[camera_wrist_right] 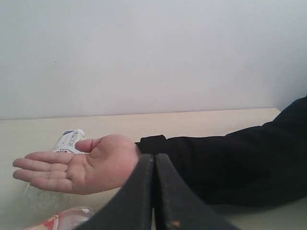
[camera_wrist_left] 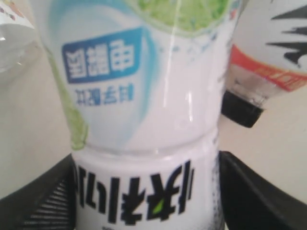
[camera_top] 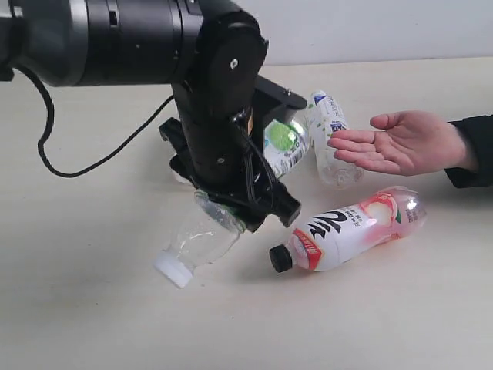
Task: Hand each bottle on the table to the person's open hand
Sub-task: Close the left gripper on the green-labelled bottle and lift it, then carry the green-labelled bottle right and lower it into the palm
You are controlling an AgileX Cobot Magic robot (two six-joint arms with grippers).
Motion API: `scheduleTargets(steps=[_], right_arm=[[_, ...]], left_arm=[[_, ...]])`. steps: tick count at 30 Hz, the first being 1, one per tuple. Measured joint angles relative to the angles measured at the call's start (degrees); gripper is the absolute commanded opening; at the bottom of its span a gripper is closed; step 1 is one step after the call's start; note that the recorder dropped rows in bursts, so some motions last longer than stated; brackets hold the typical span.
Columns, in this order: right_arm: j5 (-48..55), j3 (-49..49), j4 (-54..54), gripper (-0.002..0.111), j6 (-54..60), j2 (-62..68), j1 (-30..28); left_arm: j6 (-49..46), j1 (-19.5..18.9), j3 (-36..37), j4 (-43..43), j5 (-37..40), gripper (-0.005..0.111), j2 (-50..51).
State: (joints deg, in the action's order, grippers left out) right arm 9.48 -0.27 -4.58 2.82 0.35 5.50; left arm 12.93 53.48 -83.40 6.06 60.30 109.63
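I read the left gripper (camera_wrist_left: 146,201) clamped across the middle of the clear plastic bottle with silver-green label and white cap (camera_top: 196,237), tilted cap-down over the pale beige counter (camera_top: 92,308). The right gripper (camera_wrist_right: 154,191) is fully closed and empty. The person's bare open hand (camera_top: 397,142) lies palm-up near the bottle's base.

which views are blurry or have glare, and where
Left wrist view: the gripped bottle fills the frame, soft, with a vertical glare streak down its label. Right wrist view: the right gripper is slightly blurred up close, the person's open hand sharper. Exterior view: glare on the pink-red bottle.
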Motion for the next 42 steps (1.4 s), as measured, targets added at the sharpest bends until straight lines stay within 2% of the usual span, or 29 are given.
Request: scheduleTargets(steps=[6, 12, 20, 24, 28, 36, 42], right_arm=[[0.0, 0.0, 0.0, 0.000, 0.0, 0.0, 0.0], [0.0, 0.0, 0.0, 0.000, 0.0, 0.0, 0.0], [0.0, 0.0, 0.0, 0.000, 0.0, 0.0, 0.0], [0.0, 0.0, 0.0, 0.000, 0.0, 0.0, 0.0], [0.0, 0.0, 0.0, 0.000, 0.0, 0.0, 0.0], [0.0, 0.0, 0.0, 0.000, 0.0, 0.0, 0.0], [0.0, 0.0, 0.0, 0.000, 0.0, 0.0, 0.0]], left_arm=[[4.8, 0.0, -5.5, -1.8, 0.5, 0.000, -1.1], [10.3, 0.0, -10.5, -8.2, -1.8, 0.000, -1.3], [7.8, 0.2, -12.0, -27.8, -14.6, 0.000, -1.3], [5.5, 0.2, -12.1, -35.0, -20.5, 0.000, -1.3], [4.5, 0.2, -15.7, -40.7, -22.9, 0.000, 0.6], [4.0, -0.3, -29.8, -43.5, -21.6, 0.000, 12.3], [6.5, -3.2, -34.1, -43.5, -21.6, 0.000, 19.5]])
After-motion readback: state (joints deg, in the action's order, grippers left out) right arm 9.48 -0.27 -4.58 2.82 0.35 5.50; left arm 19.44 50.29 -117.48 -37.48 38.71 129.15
